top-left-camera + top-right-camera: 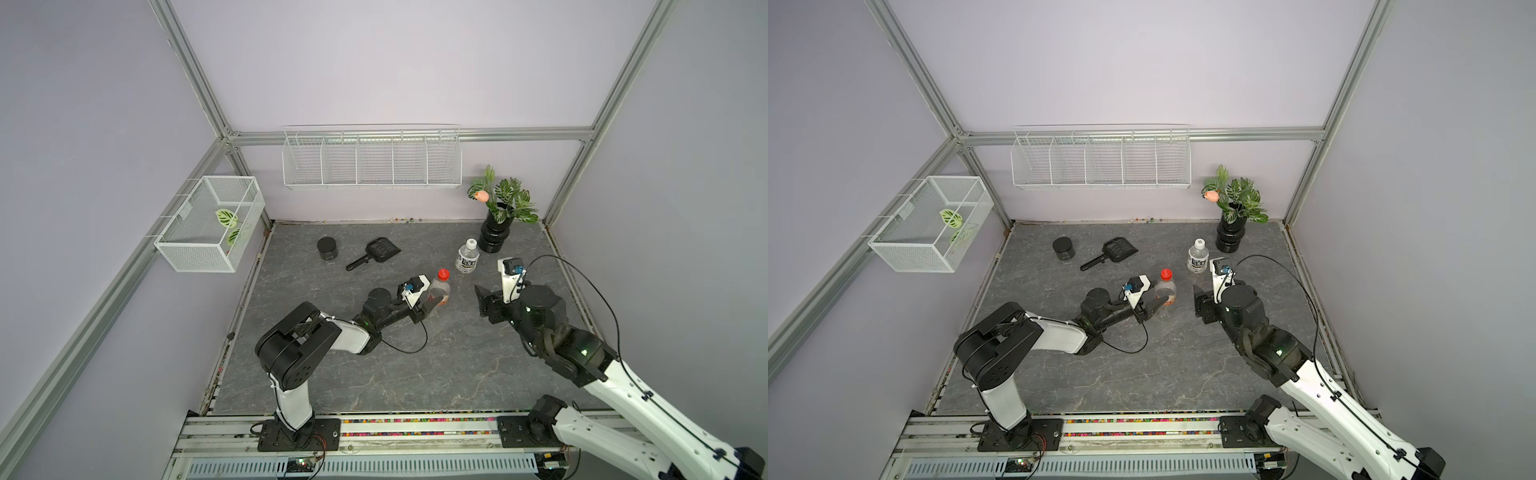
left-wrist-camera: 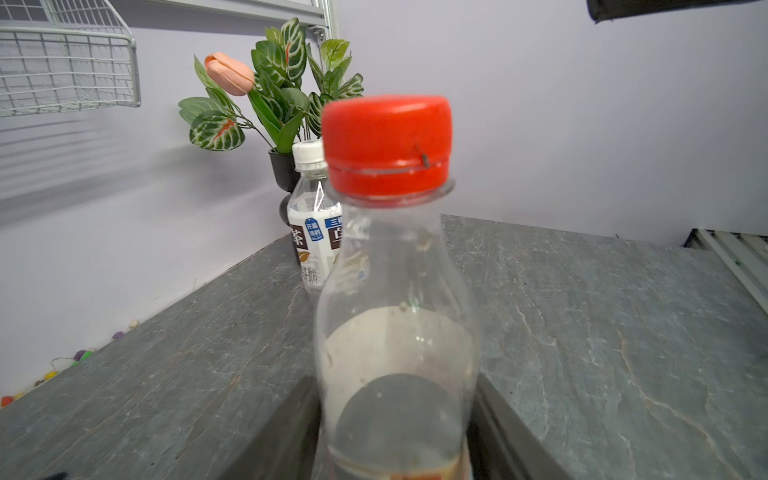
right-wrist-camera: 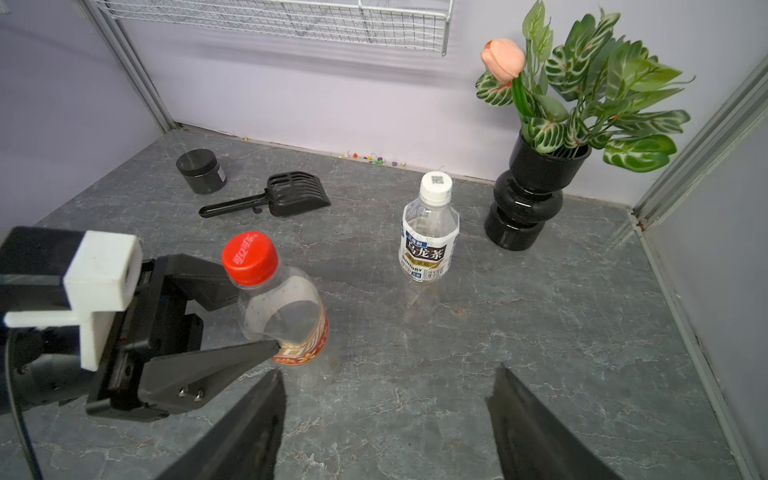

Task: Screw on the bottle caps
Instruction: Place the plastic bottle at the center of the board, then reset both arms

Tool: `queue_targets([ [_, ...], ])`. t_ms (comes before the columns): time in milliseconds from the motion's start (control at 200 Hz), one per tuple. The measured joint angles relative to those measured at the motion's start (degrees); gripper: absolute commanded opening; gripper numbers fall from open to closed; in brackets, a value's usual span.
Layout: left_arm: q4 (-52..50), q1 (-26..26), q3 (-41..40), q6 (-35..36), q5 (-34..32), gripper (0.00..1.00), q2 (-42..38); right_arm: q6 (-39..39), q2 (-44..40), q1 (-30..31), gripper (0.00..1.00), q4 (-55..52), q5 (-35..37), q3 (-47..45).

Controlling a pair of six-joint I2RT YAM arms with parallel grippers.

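Right wrist view shows you the red-capped bottle (image 3: 286, 307) upright on the surface (image 3: 540, 332) between the left jaws; whether they pinch it, you cannot tell. Right jaws spread, empty; white-capped bottle (image 3: 428, 232) stands near the vase (image 3: 528, 208).

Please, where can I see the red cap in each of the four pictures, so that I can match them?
Top view: red cap atop the taller bottle, mid grey table.
Top view: red cap, same place, on that bottle.
Left wrist: close up, central, before the shorter bottle.
Right wrist: on the taller bottle, nearer than the shorter bottle.
Shared landmark: black vase with plants, in all four.
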Motion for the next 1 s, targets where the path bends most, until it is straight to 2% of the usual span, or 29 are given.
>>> queue_targets([
  [425,0.09,0.0,-0.7,0.04,-0.2,0.75,0.37,-1.95,-0.66,-0.98,0.81,-0.2,0.5,-2.03],
  [435,0.09,0.0,-0.79,0.11,-0.22,0.76,0.37,-1.95,-0.68,-1.01,0.81,-0.2,0.55,-2.1],
  [450,0.11,0.0,-0.9,0.07,-0.28,0.95,0.37,-1.97,-0.74,-1.05,0.81,-0.2,0.61,-2.23],
  [470,0.13,0.0,-1.05,0.46,-0.46,1.0,0.37,-1.97,-0.9,-1.09,0.81,-0.17,0.66,-2.47],
  [615,0.15,0.0,-2.6,0.55,-1.16,1.0,-0.11,-2.29,-2.8,-1.29,0.84,-0.11,1.05,-4.2],
  [720,-1.07,0.0,-4.42,1.07,-1.57,1.0,-2.95,-3.04,-4.83,-1.6,0.9,-0.07,1.11,-5.33],
  [785,-2.82,0.0,-5.84,1.4,-1.97,1.0,-6.75,-3.48,-5.92,-1.86,0.97,-0.07,1.9,-5.84],
  [895,-8.0,0.0,-8.26,1.55,-4.37,1.0,-15.23,-4.57,-6.67,-3.69,0.98,0.7,4.46,-7.96],
  [1005,-12.46,1.01,-10.58,0.83,-8.61,1.0,-21.77,-5.07,-5.66,-8.7,0.98,3.87,4.81,-12.94],
])
